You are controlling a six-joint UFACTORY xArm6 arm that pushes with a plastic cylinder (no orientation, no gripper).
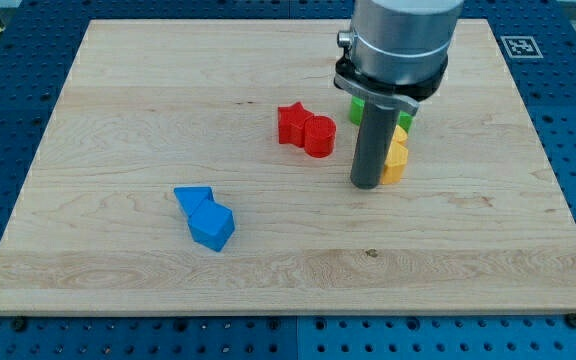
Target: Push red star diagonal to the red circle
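Observation:
The red star (291,123) lies near the board's middle and touches the red circle (319,136), which sits just to its lower right. My tip (367,184) is down on the board to the right of the red circle, a short gap away. It stands right against the left side of a yellow block (396,160).
A second yellow block (401,132) and a green block (355,108) are partly hidden behind the rod and arm. A blue triangle (192,197) and a blue cube-like block (212,226) touch each other at the lower left. The wooden board (118,100) has blue pegboard around it.

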